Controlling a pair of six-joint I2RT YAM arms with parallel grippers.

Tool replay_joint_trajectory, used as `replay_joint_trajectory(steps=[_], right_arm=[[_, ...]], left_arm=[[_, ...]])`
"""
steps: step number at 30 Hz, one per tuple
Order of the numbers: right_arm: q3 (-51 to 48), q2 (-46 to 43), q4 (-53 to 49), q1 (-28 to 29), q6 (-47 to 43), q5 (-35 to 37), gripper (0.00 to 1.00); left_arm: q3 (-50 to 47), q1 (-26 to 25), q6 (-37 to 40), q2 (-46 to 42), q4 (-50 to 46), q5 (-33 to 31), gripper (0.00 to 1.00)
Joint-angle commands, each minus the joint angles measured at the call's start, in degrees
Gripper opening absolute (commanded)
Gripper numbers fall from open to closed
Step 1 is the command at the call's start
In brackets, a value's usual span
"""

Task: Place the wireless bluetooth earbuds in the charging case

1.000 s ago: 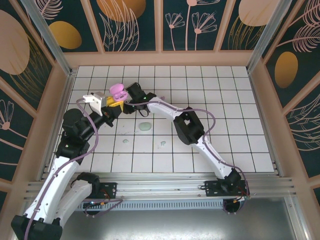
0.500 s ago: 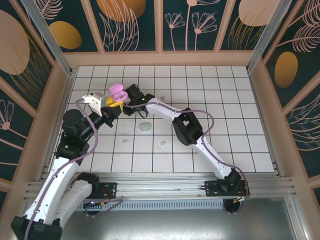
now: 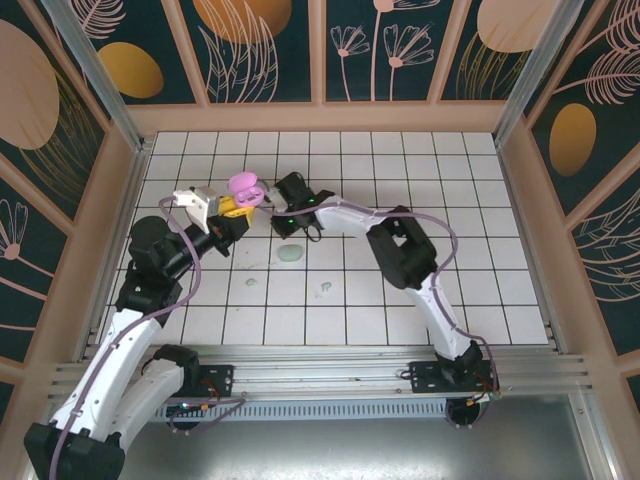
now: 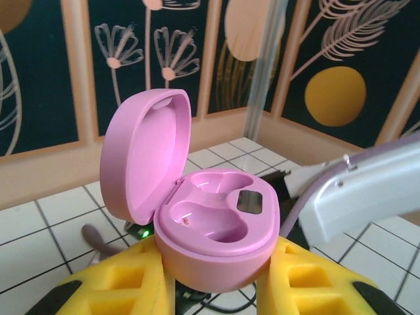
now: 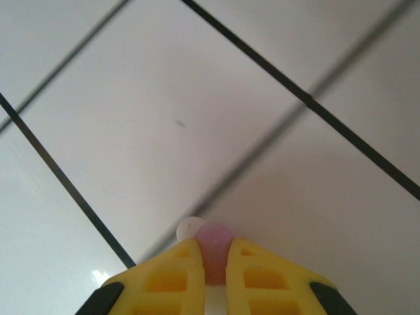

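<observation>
1. The left gripper point(image 4: 220, 266) clamps its yellow fingers point(image 4: 125, 289) on both sides of the pink charging case point(image 4: 216, 230), holding it raised over the tiled table point(image 3: 450, 200).
2. The case is open. Its lid point(image 4: 144, 157) stands upright at the hinge, and its two wells point(image 4: 203, 220) face up, one with a small dark rectangle point(image 4: 249, 201).
3. The right gripper point(image 5: 213, 252) is pinched narrow on a pale purple earbud point(image 5: 213, 237), close over the white tiles. From overhead it sits just right of the case.
4. A round mint green piece point(image 3: 290, 252), possibly a second case but too small to tell, lies on the tiles near the case, on the side toward the arm bases.
5. Two mint green earbuds point(image 3: 326, 288) lie farther from the case on that same side, apart from each other.
</observation>
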Motion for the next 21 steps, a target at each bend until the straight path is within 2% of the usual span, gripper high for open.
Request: replay_joint_trajectory(steps=[1,6,11,16,21], right_arm=[[-8.8,-9.3,4.5,-2.4,-1.4,-1.1,0.1],[-25.3,-20.4,6.9,-7.9,-2.8,-4.5,0.1],[-36.8,-28.2,4.4,-14.3,-4.3,-8.4,0.1],[-42.9,-32.4,1.6,-17.5,-7.6,-6.0,0.1],[-43.8,-32.4,-0.5,-18.9,-10.6,-2.9,0.12]], left_arm=[[-1.3,0.4,-1.1,1.2,7.2,7.0,0.1],[-4.3,0.3,-4.1,3.6,17.1,13.9,0.09],[-5.8,-1.6,-4.0,6.8,22.3,14.8,0.08],[-5.5,-6.0,-2.3,11.5,24.7,13.0,0.07],[-5.6,-8.8,-3.2,16.4,29.1,12.5,0.06]])
